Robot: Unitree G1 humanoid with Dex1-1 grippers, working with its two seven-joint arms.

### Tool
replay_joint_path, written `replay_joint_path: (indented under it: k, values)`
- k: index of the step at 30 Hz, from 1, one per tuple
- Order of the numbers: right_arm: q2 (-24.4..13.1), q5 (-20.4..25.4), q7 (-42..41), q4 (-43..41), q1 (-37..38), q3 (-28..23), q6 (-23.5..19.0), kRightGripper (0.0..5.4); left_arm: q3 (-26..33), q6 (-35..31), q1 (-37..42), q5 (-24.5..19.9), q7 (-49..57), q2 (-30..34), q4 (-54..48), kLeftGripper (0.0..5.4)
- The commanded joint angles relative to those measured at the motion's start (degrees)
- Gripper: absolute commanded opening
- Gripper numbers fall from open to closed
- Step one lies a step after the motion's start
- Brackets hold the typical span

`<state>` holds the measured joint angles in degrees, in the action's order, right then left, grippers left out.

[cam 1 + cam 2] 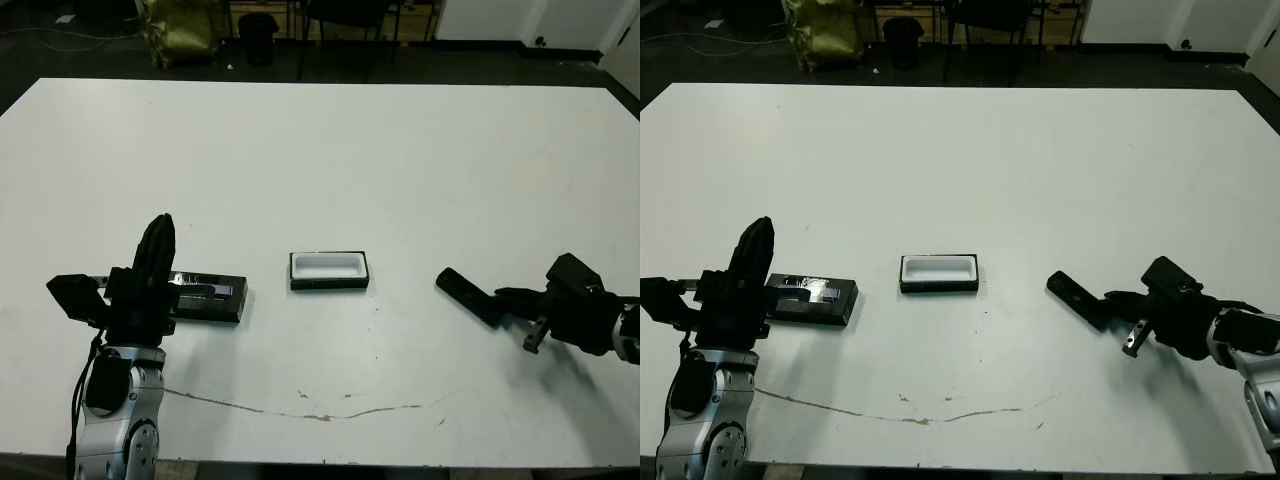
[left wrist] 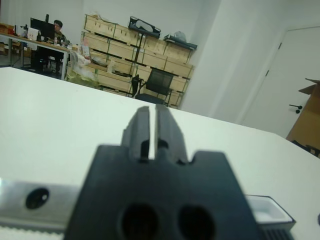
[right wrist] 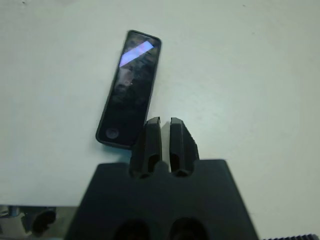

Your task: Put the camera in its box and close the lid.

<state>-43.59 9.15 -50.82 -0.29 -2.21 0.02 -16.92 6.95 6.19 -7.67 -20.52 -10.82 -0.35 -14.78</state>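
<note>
The scene is evenly and brightly lit from overhead. The white table (image 1: 330, 150) is nearly washed out, and only soft, short shadows are cast on it. A bluish glare is seen on the camera (image 3: 129, 87). In both wrist views the near gripper bodies are blurred, and the background is rendered softly.

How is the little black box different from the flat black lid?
The box is an open tray with a white inside; the lid is flat with a shiny silver strip. The box sits alone mid-table; the lid lies by the left gripper. The lid looks longer. Both are black rectangles on the table.
</note>
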Motion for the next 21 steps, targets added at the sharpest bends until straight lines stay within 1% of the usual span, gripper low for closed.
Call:
replay_joint_path:
  k: [1, 4, 6, 13, 16, 21]
  values:
    - [-0.24, -0.79, 0.29, -1.47, 1.93, 1.04, -1.97, 0.00, 0.02, -0.04, -0.67, 0.37, -0.13, 0.20, 0.96, 0.02]
    - [0.23, -0.48, 0.30, -1.39, 2.07, 0.96, -1.77, 0.00, -0.11, -0.56, -0.85, 0.57, 0.54, 0.00, 0.38, 0.02]
    - [0.52, 0.62, -0.24, -1.53, 2.20, 0.68, -2.04, 0.00, -0.17, -1.15, -0.99, 0.50, 0.97, -0.09, -0.06, 0.02]
    - [0.14, 0.56, 0.21, -2.35, 2.28, 1.10, -3.42, 0.00, -0.16, -0.21, -0.80, 0.19, 0.21, 0.11, 0.68, 0.02]
    - [0.43, 1.58, -0.67, -1.27, 2.06, 0.76, -2.72, 0.00, -0.14, -0.13, -0.77, 0.56, 0.20, 0.23, 0.83, 0.02]
    - [0.48, 0.83, 0.22, -0.71, 2.05, 1.10, -2.68, 0.00, -0.10, -0.04, -0.74, 0.13, -0.14, 0.18, 0.91, 0.02]
